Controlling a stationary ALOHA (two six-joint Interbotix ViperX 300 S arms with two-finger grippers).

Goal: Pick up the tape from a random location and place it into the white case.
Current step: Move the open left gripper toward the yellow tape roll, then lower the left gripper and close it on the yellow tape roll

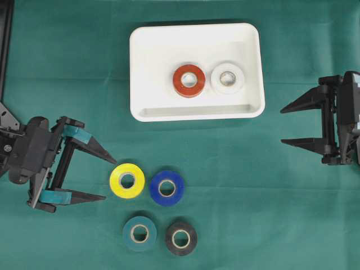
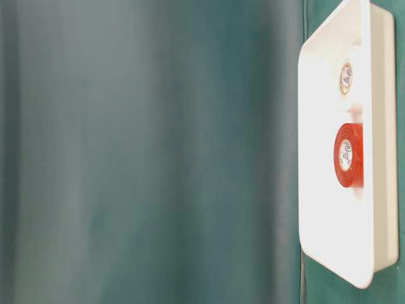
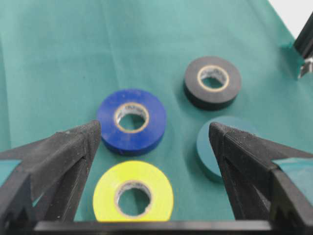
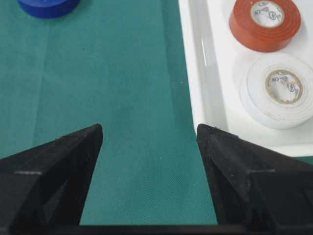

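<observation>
Your left gripper (image 1: 107, 179) had its jaws spread wide with nothing between them, just beside the yellow tape (image 1: 127, 180); its wrist view showed the blue tape (image 3: 131, 121) beyond, the teal roll (image 3: 213, 146) half hidden by a finger. Your right gripper (image 1: 283, 126) also stood open and empty, near the white case (image 1: 142, 67). Only the table-level view showed the case edge-on, the red roll (image 1: 189, 80) and white roll (image 1: 227, 78) inside. The black roll (image 1: 181, 238) lay on the counter (image 1: 253, 197).
</observation>
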